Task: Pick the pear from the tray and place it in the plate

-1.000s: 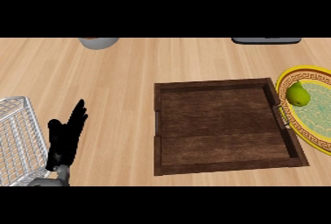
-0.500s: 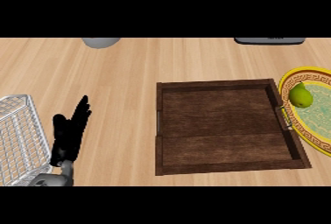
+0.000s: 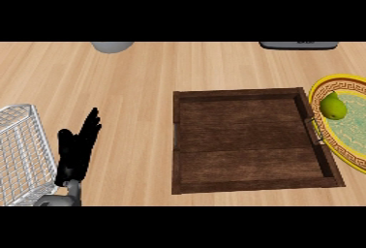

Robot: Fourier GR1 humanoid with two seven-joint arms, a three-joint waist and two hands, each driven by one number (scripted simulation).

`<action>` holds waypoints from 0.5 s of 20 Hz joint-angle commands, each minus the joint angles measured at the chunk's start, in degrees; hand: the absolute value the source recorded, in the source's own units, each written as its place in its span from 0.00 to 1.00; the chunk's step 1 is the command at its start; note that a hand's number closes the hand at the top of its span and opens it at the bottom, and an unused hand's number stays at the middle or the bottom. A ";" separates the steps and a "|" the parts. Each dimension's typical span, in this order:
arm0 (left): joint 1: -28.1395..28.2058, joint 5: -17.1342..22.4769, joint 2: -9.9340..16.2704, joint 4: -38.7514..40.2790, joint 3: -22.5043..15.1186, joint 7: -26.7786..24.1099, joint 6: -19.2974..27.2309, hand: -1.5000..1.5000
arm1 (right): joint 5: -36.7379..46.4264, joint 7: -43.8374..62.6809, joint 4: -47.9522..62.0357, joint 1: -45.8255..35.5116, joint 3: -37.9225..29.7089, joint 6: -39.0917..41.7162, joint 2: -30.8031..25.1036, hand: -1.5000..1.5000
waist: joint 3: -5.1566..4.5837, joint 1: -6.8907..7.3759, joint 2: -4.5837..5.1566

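Note:
A green pear [image 3: 332, 106] lies on the yellow-rimmed plate [image 3: 319, 93] at the right edge of the head view. The dark wooden tray [image 3: 247, 177] sits in the middle of the counter with nothing in it. My left hand [image 3: 76, 149] rests at the lower left, fingers straight and pointing up, open and holding nothing, well left of the tray. My right hand does not show.
A white wire basket [image 3: 20, 154] stands at the left edge beside my left hand. A grey round object [image 3: 112, 46] sits at the top left and a dark flat object [image 3: 298, 45] at the top right. Bare wooden counter lies between hand and tray.
The view has shifted slightly, so the tray, plate and pear sit a little further right. My left hand stays in its resting pose.

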 commanded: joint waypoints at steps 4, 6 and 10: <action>0.76 0.57 1.35 0.55 2.33 -1.59 -2.69 0.50 | 3.63 2.69 4.38 -5.21 0.43 -6.08 0.16 0.00 | 0.01 0.53 0.15; 1.03 -0.39 -0.66 -1.73 1.44 0.65 -1.40 0.50 | 3.77 1.17 4.09 -3.49 -0.06 -6.53 1.41 0.00 | 0.00 0.21 0.03; -0.46 -2.11 -1.23 0.63 1.52 1.06 -1.04 0.50 | 4.55 -1.86 5.43 -0.89 -0.47 -6.35 0.84 0.00 | -0.01 -0.02 0.00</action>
